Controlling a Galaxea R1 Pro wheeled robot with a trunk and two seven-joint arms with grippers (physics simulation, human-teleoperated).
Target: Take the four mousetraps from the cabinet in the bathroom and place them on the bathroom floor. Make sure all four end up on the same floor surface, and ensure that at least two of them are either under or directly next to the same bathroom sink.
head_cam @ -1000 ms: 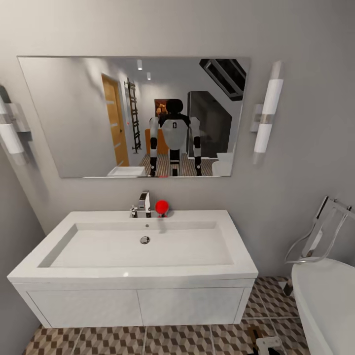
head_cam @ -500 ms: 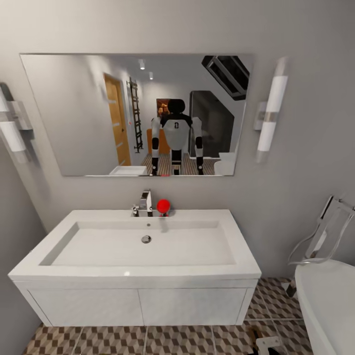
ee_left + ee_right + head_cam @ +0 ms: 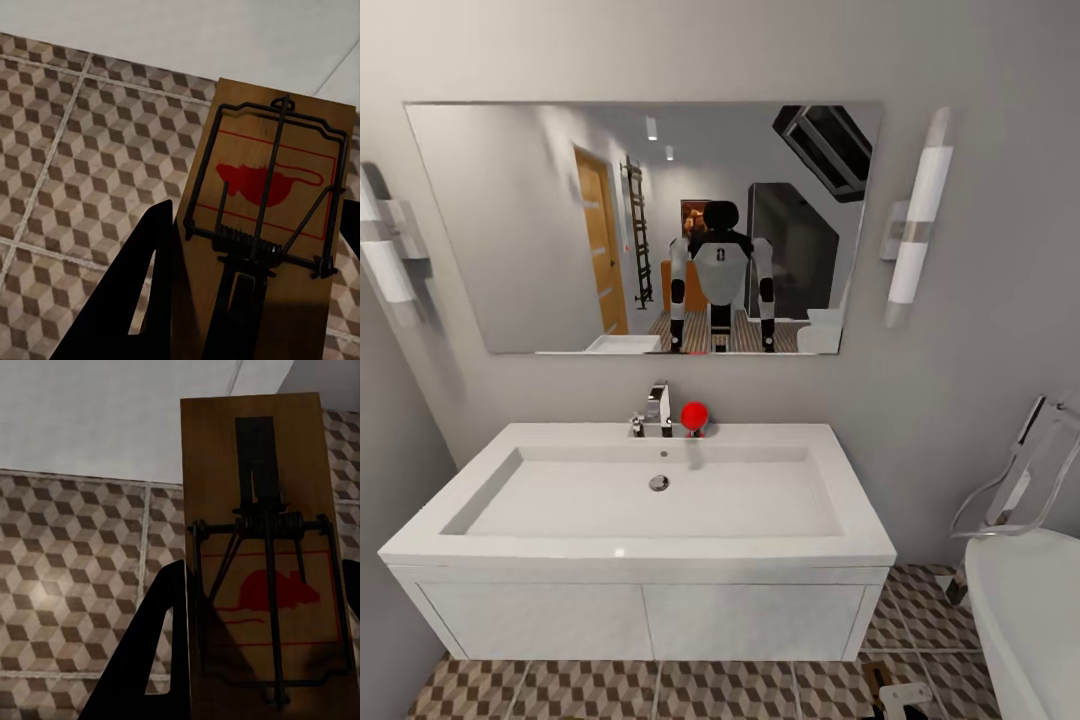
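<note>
Facing the wide white straight-edged basin slab of the sink, the robot carries one trap in each arm. In the left wrist view the left jaws clamp a flat tan wooden mousetrap with black spring bar and red mouse print — its long axis runs straight out along the dark fingers, board above the cube-patterned brown and beige bathroom floor. The right jaws grip a second tan mousetrap the same way, long axis outward, over the same tiles.

Both boards hang off the floor, near the white wall of the sink's cupboard, so the coming move is likely a lowering to the tiles beside it; neither arm looks clearly nearer. The basin itself holds nothing; a red ball-shaped object sits at its back edge beside the chrome tap.
</note>
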